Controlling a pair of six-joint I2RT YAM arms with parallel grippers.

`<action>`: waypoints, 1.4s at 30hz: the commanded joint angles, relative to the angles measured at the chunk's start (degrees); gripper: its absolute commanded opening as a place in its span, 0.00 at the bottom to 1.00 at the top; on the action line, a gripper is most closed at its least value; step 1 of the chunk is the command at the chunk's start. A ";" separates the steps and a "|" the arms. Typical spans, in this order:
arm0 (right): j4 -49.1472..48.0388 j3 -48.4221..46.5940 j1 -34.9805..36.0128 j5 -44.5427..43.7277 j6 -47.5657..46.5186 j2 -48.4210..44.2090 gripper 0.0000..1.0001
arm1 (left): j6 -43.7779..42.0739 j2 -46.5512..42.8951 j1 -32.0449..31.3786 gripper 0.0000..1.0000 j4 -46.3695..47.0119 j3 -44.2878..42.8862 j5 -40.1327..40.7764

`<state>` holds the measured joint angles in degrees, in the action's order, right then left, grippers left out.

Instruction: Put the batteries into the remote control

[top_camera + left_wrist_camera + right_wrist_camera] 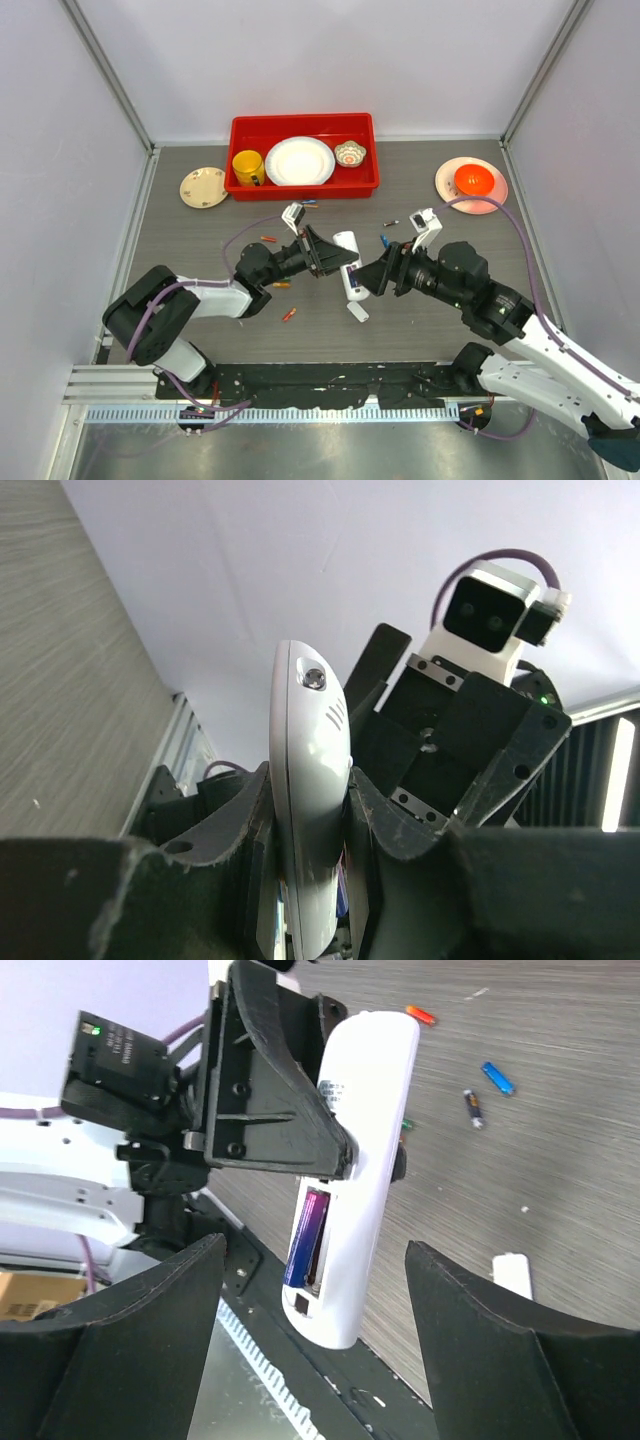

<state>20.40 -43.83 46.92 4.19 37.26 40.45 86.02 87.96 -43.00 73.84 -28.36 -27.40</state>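
The remote control (370,1110), one battery (305,1232) seated, was clamped in the left end effector (342,262); another battery (497,1077) was likely required by the empty, open right end effector (372,279).

The remote control (349,262) is white, the tray (303,121) red

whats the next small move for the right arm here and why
Probably swing the right gripper down to the loose blue battery on the table and grasp it: that gripper is open and empty, the left gripper holds the remote control up, and its open compartment shows only one seated battery.
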 commanded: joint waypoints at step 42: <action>-23.74 11.32 -12.73 30.18 12.23 3.85 0.63 | 2.49 -2.01 0.03 0.00 14.75 -2.75 -5.65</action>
<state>0.45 -32.16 34.37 33.26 48.51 44.66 88.55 87.96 -43.00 73.91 -30.09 -32.18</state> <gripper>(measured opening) 0.620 0.300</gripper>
